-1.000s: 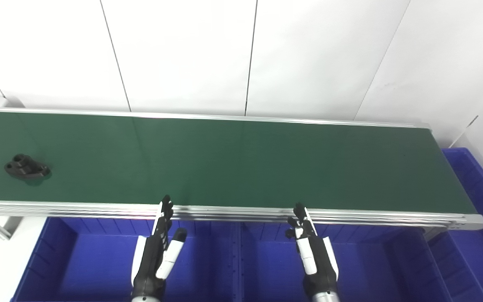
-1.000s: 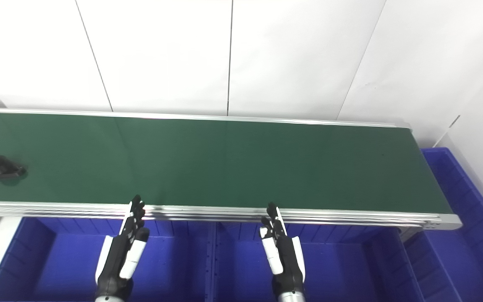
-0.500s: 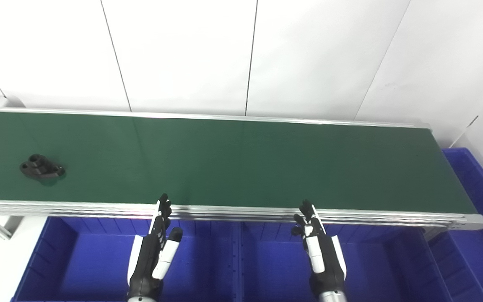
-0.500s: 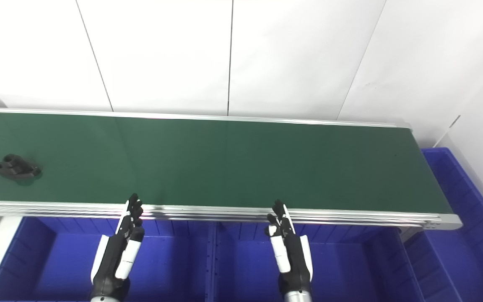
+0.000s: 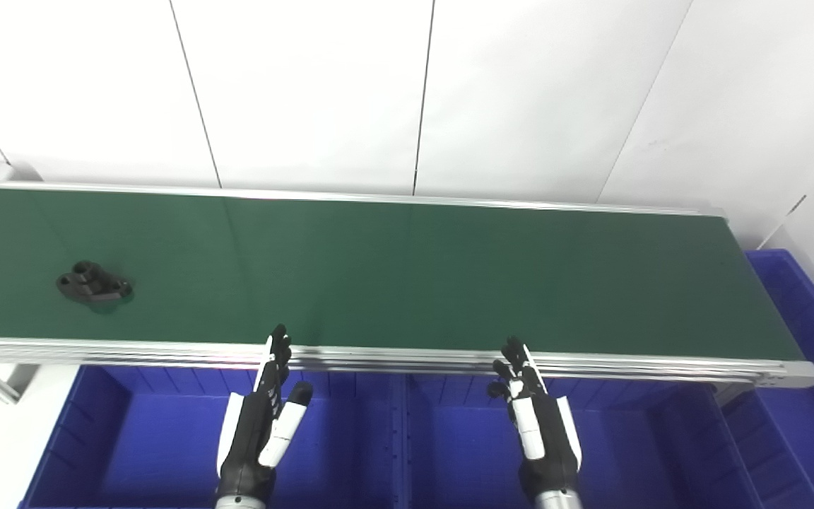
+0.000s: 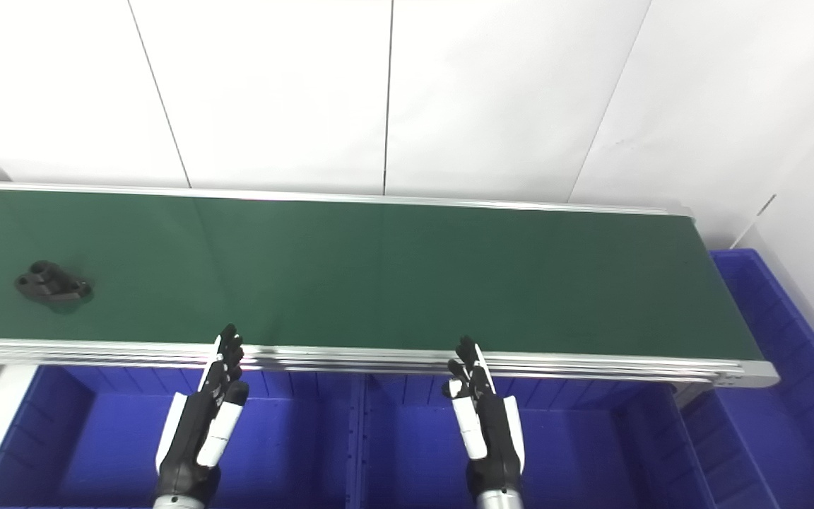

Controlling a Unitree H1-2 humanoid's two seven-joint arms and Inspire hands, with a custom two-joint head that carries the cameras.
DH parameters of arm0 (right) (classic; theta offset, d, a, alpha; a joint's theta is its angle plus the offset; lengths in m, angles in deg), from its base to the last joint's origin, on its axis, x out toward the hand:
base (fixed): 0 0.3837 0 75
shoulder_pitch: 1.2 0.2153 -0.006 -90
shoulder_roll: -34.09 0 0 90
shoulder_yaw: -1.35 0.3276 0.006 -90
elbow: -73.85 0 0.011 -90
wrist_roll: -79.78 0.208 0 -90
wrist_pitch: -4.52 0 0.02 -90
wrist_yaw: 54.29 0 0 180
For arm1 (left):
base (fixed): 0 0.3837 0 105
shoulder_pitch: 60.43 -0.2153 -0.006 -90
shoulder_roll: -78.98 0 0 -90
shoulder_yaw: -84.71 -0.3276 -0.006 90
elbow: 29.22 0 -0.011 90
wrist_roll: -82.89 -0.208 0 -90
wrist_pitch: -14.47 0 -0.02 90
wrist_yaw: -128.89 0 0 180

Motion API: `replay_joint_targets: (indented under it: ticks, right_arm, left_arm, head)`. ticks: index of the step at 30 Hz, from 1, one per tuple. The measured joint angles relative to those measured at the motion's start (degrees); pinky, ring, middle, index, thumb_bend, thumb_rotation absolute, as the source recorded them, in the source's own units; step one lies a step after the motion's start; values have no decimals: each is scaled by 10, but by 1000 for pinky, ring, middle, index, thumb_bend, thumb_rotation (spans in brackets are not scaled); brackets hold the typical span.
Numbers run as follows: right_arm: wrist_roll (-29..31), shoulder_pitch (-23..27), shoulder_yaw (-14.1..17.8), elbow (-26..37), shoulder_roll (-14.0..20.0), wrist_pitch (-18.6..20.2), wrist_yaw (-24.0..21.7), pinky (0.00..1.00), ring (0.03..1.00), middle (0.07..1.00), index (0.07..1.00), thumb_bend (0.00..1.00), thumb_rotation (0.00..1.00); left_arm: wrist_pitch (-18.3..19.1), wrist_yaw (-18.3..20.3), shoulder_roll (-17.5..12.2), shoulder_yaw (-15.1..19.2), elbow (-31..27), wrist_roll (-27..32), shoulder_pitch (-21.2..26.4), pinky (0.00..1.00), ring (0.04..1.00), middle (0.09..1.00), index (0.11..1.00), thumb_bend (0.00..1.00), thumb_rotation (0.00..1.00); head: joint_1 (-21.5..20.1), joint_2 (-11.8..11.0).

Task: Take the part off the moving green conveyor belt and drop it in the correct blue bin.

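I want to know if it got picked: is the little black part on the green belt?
Yes, the black part lies on the green belt, untouched.

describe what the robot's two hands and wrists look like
Both the left hand and the right hand are slim and mostly black, with white panels along the back and sides and black fingers. Each ends in a silvery metal wrist ring at the picture's bottom edge. No cables or markings are visible.
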Motion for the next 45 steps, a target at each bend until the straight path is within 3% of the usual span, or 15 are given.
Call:
replay_joint_targets:
  ticks: [35,41,43,45]
  right_arm:
    - [-4,-1,-9,-16,0,0,0,908,931,972,979,883,923]
    - [-3,-1,-8,-18,3,-1,-3,915,934,974,985,863,923]
    - [1,-2,-7,-22,5,-1,-3,921,935,975,988,856,923]
    - [6,-4,-6,-28,8,-7,-4,911,933,972,987,852,918]
  left_arm:
    - [-1,-2,0,-4,8,3,-1,1000,1000,1000,1000,667,923]
    - [-3,-2,2,-5,9,3,-3,1000,1000,1000,1000,656,919]
    - [-9,-3,4,-6,16,3,-4,1000,1000,1000,1000,642,921]
    - [-13,-10,9,-8,32,2,-5,1000,1000,1000,1000,662,924]
  head:
    - [2,-9]
    - [18,-24]
    - [32,-37]
    - [66,-68]
